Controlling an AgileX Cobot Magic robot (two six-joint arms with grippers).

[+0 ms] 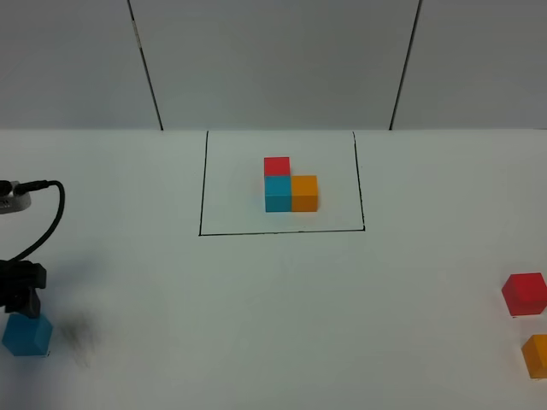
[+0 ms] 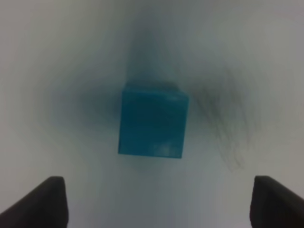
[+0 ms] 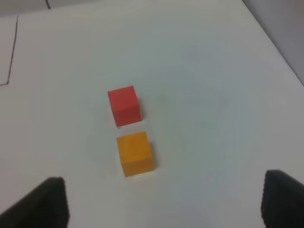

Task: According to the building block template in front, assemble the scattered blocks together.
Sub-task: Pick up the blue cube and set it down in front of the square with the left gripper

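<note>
Wide open, the left gripper hangs over the cyan-blue cube, well left of the building block template. The right gripper gapes empty above the red cube and orange cube, well right of it.

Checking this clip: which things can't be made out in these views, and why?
- Blue cube: the left wrist view is blurred; contact with the table unclear.
- Left pincer: cut off by the exterior view's left edge; wrist view shows only fingertip corners.
- Orange cube: clipped by the exterior view's right edge.
- Right pincer: absent from the exterior view; only dark tips show.
</note>
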